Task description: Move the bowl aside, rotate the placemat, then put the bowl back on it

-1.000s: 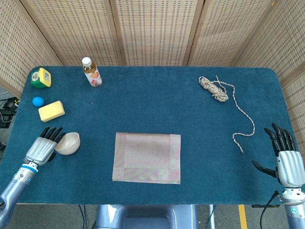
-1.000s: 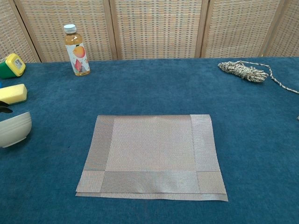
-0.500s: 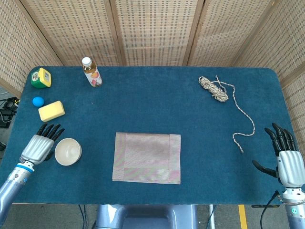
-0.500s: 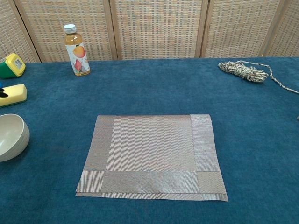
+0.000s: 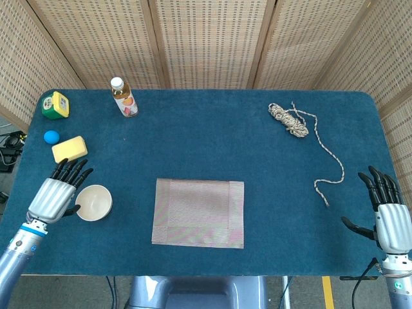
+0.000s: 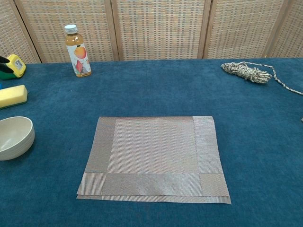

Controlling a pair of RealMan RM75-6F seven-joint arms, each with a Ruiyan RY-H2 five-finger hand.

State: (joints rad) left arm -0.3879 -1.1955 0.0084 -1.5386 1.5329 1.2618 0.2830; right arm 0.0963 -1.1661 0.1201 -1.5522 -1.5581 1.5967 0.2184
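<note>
The left robot hand (image 5: pixel 55 193) had a ribbed silver-grey back and black fingers (image 5: pixel 72 170). Below it sat a white wrist ring with a thin blue band, then a rounded blue-grey forearm (image 5: pixel 11 261). The right robot hand (image 5: pixel 388 215) looked the same: pale silver shell, black fingers (image 5: pixel 380 183) and a black thumb. A black cable (image 5: pixel 364 275) looped beside its wrist. A blue-grey rounded body part (image 5: pixel 193 291) showed at the lower edge in the head view.
</note>
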